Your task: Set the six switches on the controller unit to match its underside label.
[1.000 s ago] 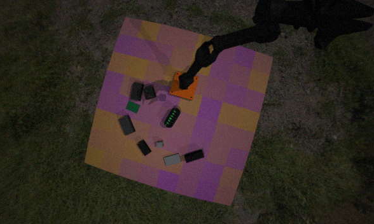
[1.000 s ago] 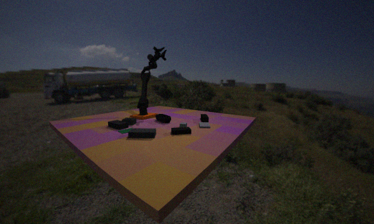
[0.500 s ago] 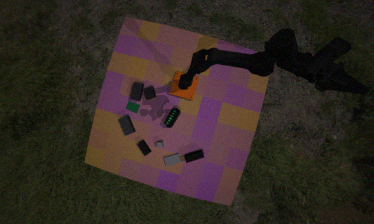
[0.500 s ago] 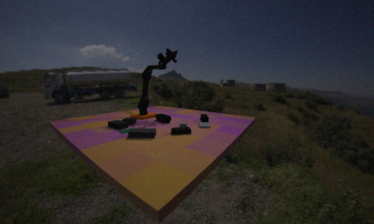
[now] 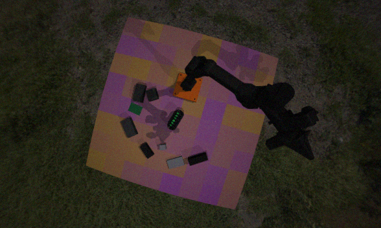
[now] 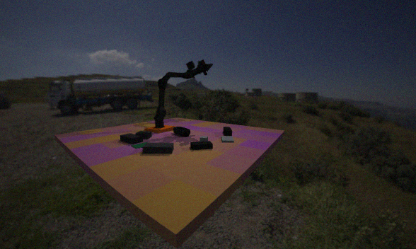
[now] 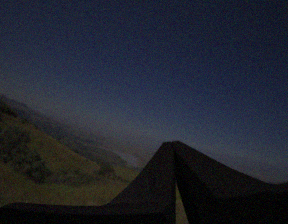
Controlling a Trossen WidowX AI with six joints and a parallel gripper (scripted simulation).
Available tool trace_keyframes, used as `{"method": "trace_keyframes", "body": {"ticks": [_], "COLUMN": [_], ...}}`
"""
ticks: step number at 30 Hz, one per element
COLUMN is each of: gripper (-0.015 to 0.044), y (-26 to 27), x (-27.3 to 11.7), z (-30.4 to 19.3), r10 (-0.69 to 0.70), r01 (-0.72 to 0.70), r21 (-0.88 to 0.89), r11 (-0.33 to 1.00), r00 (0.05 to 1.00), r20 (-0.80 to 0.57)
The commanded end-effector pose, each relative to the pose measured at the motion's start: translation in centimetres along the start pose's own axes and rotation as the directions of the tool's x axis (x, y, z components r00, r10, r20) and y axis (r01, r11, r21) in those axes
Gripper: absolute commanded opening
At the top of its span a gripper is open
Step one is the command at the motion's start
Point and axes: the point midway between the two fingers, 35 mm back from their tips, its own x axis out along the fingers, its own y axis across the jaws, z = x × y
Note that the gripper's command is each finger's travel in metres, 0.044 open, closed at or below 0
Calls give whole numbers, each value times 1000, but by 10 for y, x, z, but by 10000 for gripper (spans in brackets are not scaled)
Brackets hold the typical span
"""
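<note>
The dark grey controller unit (image 5: pixel 175 120) (image 6: pixel 182 131) lies on the bench near the arm's orange base plate. Its row of green switch ends faces up in the top view. Which end of each switch is pressed is too small and dark to tell, and the underside label is hidden. My gripper (image 5: pixel 312 158) (image 6: pixel 211 64) (image 7: pixel 171 149) is shut and empty, its fingertips together. It is high in the air, beyond the bench's right edge in the top view and far from the unit. The wrist view shows only sky and hillside past the fingers.
Around the unit on the bench (image 5: pixel 212 126) lie dark blocks (image 5: pixel 139 92) (image 5: pixel 152 94) (image 5: pixel 129 127) (image 5: pixel 147 150) (image 5: pixel 197 159), a green plate (image 5: pixel 135 109), a small grey cube (image 5: pixel 162 147) and a pale grey block (image 5: pixel 175 162). The orange base plate (image 5: pixel 186 96) (image 6: pixel 150 129) carries the arm.
</note>
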Motion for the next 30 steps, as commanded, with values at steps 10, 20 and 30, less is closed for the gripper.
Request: {"method": "trace_keyframes", "body": {"ticks": [10,20,30], "gripper": [0,0,0], "y": [-81,-156,-225], "x": [5,-41,-128], "z": [-152,-265,-351], "r10": [-12,-54,-68], "r01": [165,544,876], "r21": [394,580,480], "r11": [904,606,52], "r00": [932,756,483], "r20": [-363,-652,-873]}}
